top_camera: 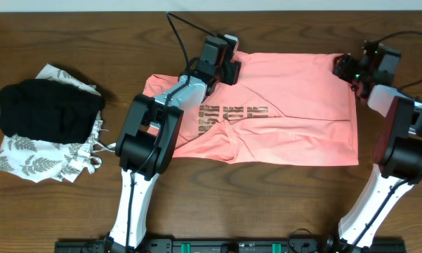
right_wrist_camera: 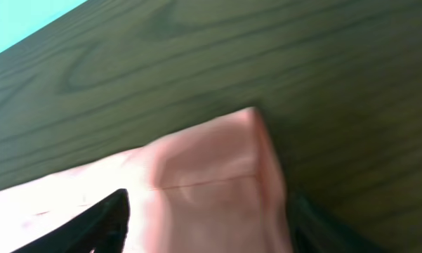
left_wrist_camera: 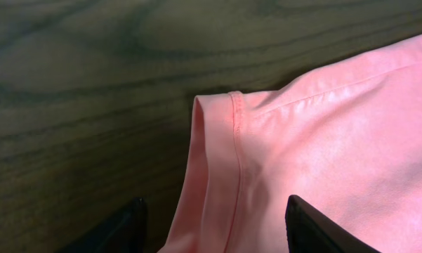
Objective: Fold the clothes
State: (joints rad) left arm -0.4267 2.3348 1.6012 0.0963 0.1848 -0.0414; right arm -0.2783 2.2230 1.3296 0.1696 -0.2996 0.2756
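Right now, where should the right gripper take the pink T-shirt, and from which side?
Pinch the hemmed far right corner of the pink T-shirt, coming in at a slant from the right. It lies flat on the table, between the open fingers of the right gripper, so a slanted pinch probably suits.

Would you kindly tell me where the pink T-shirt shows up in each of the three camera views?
Overhead: the pink T-shirt lies spread flat from the centre to the right.
Left wrist: a hemmed edge of it fills the lower right.
Right wrist: a stitched corner of it sits at lower centre.
Shared landmark: the dark wooden table, beneath it in every view.
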